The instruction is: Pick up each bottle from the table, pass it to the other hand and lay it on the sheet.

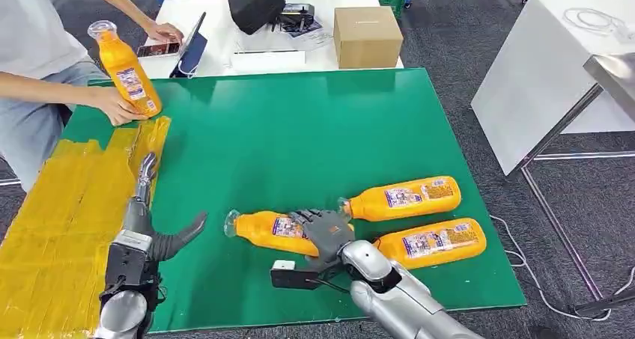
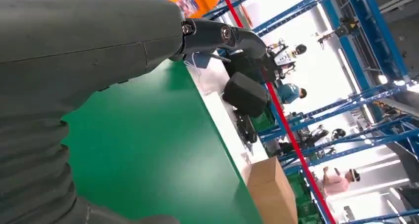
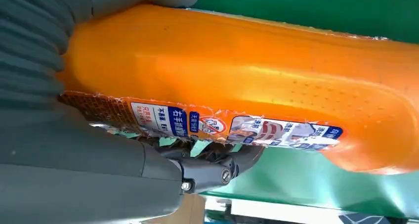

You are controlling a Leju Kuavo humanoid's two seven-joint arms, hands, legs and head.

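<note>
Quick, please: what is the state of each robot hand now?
Left hand: open, holding nothing, over the green mat.
Right hand: closed on an orange bottle lying on the mat.

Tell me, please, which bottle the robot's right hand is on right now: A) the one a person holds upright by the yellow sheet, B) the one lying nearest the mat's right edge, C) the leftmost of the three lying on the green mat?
C: the right hand rests over the leftmost lying bottle, fingers wrapped around its body.

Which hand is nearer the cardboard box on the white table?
Right. The right hand, on an orange plastic bottle, lies almost straight below the cardboard box; the left hand sits farther left.
</note>
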